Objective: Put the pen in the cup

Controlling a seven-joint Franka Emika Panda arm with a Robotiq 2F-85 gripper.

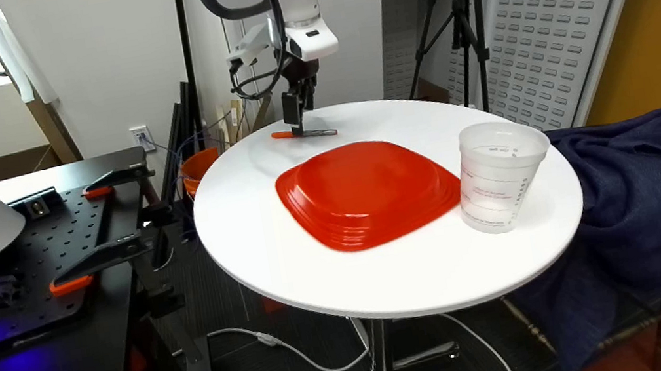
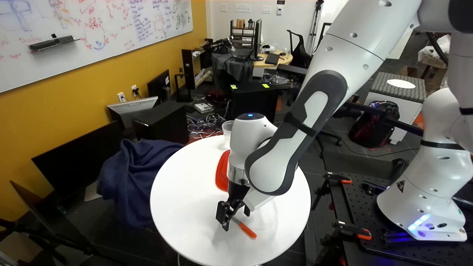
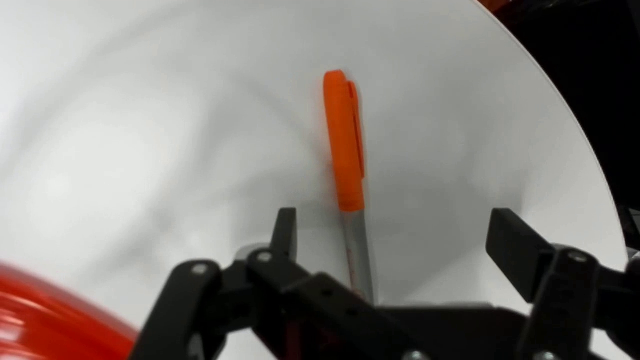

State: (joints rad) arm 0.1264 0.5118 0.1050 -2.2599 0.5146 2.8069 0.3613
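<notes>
The pen has an orange cap and a grey barrel, and lies flat on the white table. It shows in the wrist view (image 3: 351, 195) and in both exterior views (image 1: 320, 132) (image 2: 247, 229). My gripper (image 3: 392, 225) is open, its fingers on either side of the pen's barrel, nearer the left finger in the wrist view. Both exterior views show the gripper (image 1: 301, 120) (image 2: 235, 218) low over the pen. The barrel's end is hidden by the gripper in the wrist view. The clear cup (image 1: 498, 179) stands upright; the arm partly hides it (image 2: 226, 129).
A red rounded-square plate (image 1: 370, 186) lies on the round white table (image 1: 386, 283) between pen and cup. It shows at the lower left in the wrist view (image 3: 50, 320). The table's edge curves near the pen. A dark blue cloth (image 1: 644, 195) is beside the table.
</notes>
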